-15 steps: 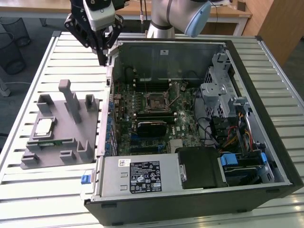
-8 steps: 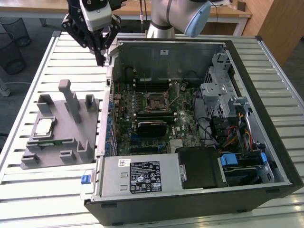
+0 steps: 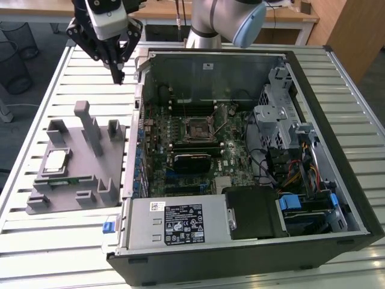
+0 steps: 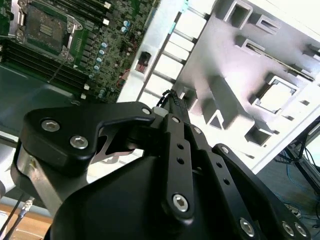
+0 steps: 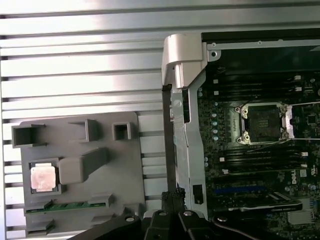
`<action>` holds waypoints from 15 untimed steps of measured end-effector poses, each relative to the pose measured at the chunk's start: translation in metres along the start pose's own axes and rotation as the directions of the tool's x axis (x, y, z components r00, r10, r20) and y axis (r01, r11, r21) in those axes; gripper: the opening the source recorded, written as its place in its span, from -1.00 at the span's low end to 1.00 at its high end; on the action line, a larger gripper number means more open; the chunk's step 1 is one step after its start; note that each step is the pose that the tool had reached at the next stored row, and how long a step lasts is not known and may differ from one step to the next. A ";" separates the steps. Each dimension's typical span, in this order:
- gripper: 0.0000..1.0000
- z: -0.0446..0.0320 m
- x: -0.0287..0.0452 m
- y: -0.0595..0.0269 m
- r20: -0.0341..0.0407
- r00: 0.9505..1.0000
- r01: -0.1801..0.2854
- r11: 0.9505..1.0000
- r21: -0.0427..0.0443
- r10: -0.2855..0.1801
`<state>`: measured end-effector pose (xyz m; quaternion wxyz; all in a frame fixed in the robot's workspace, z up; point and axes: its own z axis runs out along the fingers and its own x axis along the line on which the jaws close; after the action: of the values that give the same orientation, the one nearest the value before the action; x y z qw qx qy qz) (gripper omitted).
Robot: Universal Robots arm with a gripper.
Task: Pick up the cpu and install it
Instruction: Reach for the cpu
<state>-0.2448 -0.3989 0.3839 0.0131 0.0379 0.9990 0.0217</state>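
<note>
The cpu (image 3: pixel 57 159), a small silver square chip, lies flat in a recess of the grey fixture (image 3: pixel 84 165) at the exterior view's left; it also appears as the cpu (image 5: pixel 42 177) in the first wrist view and the cpu (image 4: pixel 276 96) in the second wrist view. My gripper (image 3: pixel 118 76) hangs high above the table, between the fixture's far end and the open computer case, well away from the chip. Its fingers meet at the tips with nothing between them, as seen on the gripper (image 5: pixel 172 193) and the gripper (image 4: pixel 172 96). The motherboard socket (image 3: pixel 197 127) stands open and bare inside the case.
The open computer case (image 3: pixel 337 138) fills the exterior view's right, with its metal side wall (image 3: pixel 139 120) next to the fixture. A green memory stick (image 3: pixel 60 180) lies in a fixture slot near the chip. Several upright grey posts (image 3: pixel 90 126) rise from the fixture. The slatted table (image 3: pixel 66 241) surrounds everything.
</note>
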 end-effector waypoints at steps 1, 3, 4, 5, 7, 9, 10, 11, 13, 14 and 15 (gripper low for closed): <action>-0.79 0.0000 0.0026 -0.0002 0.000 1.000 0.000 1.000 0.000 0.000; -0.79 0.0000 0.0071 -0.0005 0.000 1.000 0.000 1.000 0.000 0.000; -0.79 0.0000 0.0094 -0.0007 0.000 1.000 0.000 1.000 0.000 0.000; -0.79 0.0000 0.0118 -0.0009 0.000 1.000 0.000 1.000 0.000 0.000; -0.79 0.0000 0.0172 -0.0013 0.000 1.000 0.000 1.000 0.000 0.000; -0.79 0.0000 0.0224 -0.0017 0.000 1.000 0.000 1.000 0.000 0.000; -0.79 0.0000 0.0248 -0.0019 0.000 1.000 0.000 1.000 0.000 0.000; -0.79 0.0000 0.0269 -0.0021 0.000 1.000 0.000 1.000 0.000 0.000; -0.79 -0.0001 0.0310 -0.0023 0.000 1.000 0.000 1.000 0.000 0.000; -0.79 0.0000 0.0331 -0.0025 0.000 1.000 0.000 1.000 0.000 0.000; -0.79 0.0000 0.0353 -0.0027 0.000 1.000 0.000 1.000 0.000 0.000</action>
<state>-0.2802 -0.3989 0.3829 0.0131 0.0378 0.9990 0.0217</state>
